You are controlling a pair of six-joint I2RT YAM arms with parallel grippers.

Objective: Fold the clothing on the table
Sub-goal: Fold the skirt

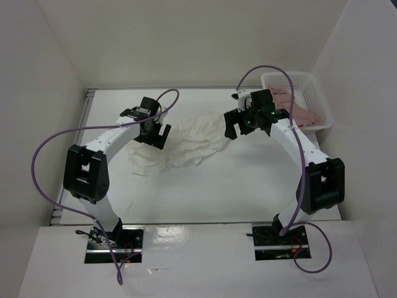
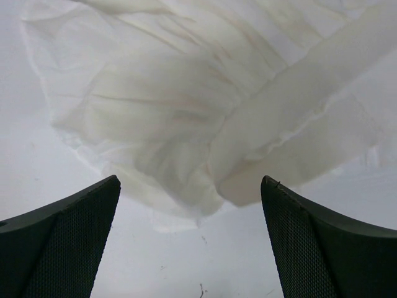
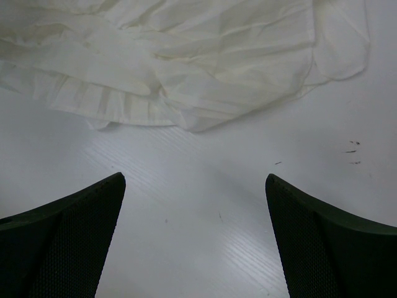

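The left fingers (image 2: 68, 242) are spread wide and empty, with a crumpled edge of the white clothing (image 2: 180, 124) just ahead and between them, apparently poised to pinch it. The right fingers (image 3: 68, 239), equally wide and empty, hang over bare surface (image 3: 205, 211), the ruffled hem just beyond their tips, likely lining up a matching grasp.

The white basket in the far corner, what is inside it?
A pink garment lies crumpled inside the white lattice basket, reaching toward its right rim. Whatever may lie beneath the garment cannot be seen, since the cloth covers much of the basket's floor.
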